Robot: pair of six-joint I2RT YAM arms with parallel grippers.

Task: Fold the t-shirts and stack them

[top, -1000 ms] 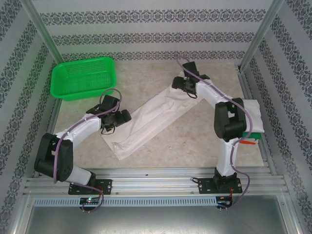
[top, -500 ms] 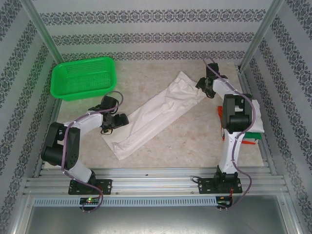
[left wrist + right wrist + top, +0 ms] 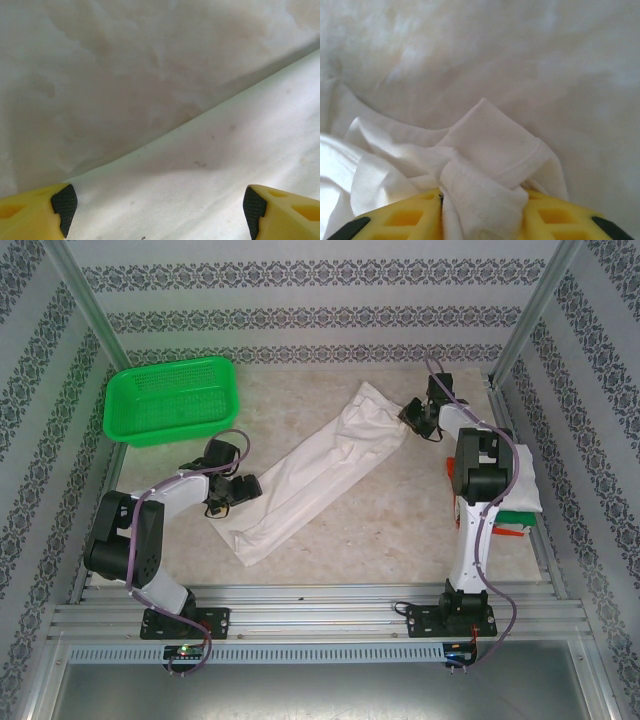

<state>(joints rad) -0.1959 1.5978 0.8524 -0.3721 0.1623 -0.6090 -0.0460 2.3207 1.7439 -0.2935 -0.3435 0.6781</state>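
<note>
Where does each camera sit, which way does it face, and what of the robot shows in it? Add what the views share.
Top external: above and behind the arms, looking down on the table; both arms show, bases nearest.
Left wrist: on the left arm, looking down past the open left gripper at the t-shirt edge.
Right wrist: on the right arm, close over the right gripper, shut on a bunched fold of t-shirt.
Shared: all three show the same white t-shirt.

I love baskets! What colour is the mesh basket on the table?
The basket is bright green; the top external view shows it best.
</note>
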